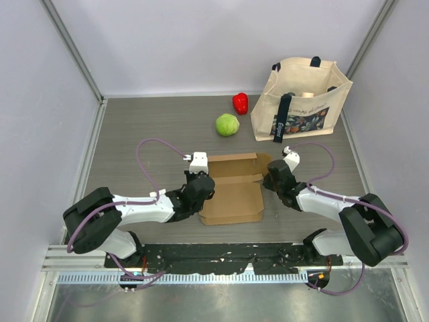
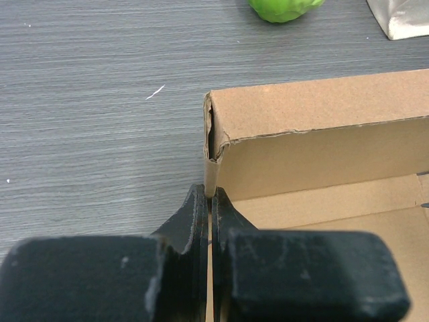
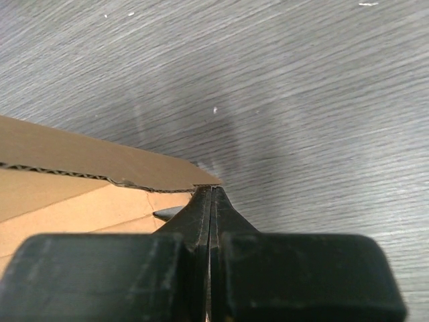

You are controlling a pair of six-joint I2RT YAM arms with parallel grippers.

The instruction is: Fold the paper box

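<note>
Here the left tool [image 2: 213, 198] pinches the paper box [image 1: 231, 198] by one wall (right tool [image 3: 210, 194] closed beside it).

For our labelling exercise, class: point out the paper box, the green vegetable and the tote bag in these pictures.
paper box [image 1: 231, 198]: top external view, on its flat inner panel.
green vegetable [image 1: 227, 125]: top external view, on its rounded middle.
tote bag [image 1: 305, 115]: top external view, on its printed front wall.

left arm [image 1: 137, 208], right arm [image 1: 325, 201]: white link shells, black joints and bases; purple cable [image 1: 142, 161] looped along each; white wrist camera block [image 1: 198, 161]; scuffed black gripper fingers [image 2: 193, 221].
</note>
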